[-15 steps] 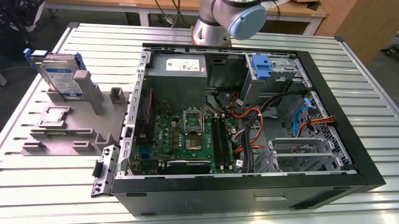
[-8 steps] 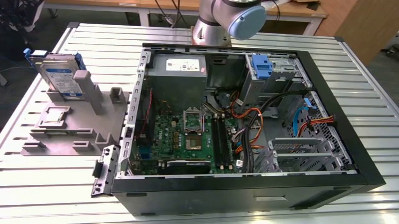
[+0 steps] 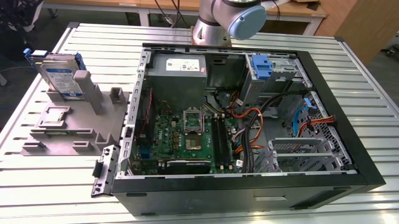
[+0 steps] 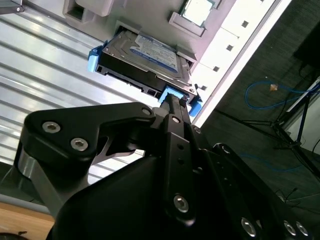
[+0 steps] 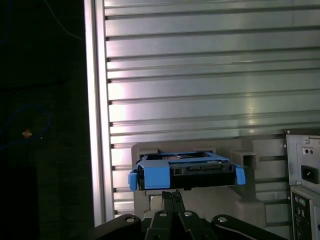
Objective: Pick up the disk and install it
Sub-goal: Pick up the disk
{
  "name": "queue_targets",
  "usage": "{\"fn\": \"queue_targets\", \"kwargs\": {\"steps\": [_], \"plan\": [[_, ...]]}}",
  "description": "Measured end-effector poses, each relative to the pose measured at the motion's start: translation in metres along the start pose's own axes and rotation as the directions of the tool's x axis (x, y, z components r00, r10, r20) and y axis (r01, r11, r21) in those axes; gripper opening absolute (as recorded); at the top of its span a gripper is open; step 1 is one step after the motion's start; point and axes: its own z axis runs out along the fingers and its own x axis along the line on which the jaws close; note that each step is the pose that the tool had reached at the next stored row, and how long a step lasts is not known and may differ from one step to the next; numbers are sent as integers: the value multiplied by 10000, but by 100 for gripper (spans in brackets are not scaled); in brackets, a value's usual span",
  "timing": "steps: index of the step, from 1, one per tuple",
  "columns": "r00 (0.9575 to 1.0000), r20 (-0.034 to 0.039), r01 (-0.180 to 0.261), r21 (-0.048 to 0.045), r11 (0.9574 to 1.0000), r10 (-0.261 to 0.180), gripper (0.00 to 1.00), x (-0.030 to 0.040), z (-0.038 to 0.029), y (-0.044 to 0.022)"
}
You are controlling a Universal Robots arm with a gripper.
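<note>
Standing on edge in the grey fixture (image 3: 68, 135) on the slatted metal table (image 3: 56, 186), the disk (image 3: 59, 77) is found ungripped; the gripper (image 5: 172, 194) is held narrow and empty. Dark floor (image 5: 45, 150) is noted alongside.

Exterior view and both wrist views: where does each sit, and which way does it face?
Exterior view: above the table, looks down on the open case and disk; the arm shows.
First wrist view: on the arm, faces the disk's end past the gripper.
Second wrist view: likewise, sees its label.
Shared: the disk.
</note>
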Motion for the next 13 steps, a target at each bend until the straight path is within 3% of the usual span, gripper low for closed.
{"fn": "queue_targets", "kwargs": {"steps": [8,13], "plan": [[10000,-2,52,-1,10000,-52,10,12,1,-1],[9959,-37,899,-8,9960,-899,10,12,2,-1]]}}
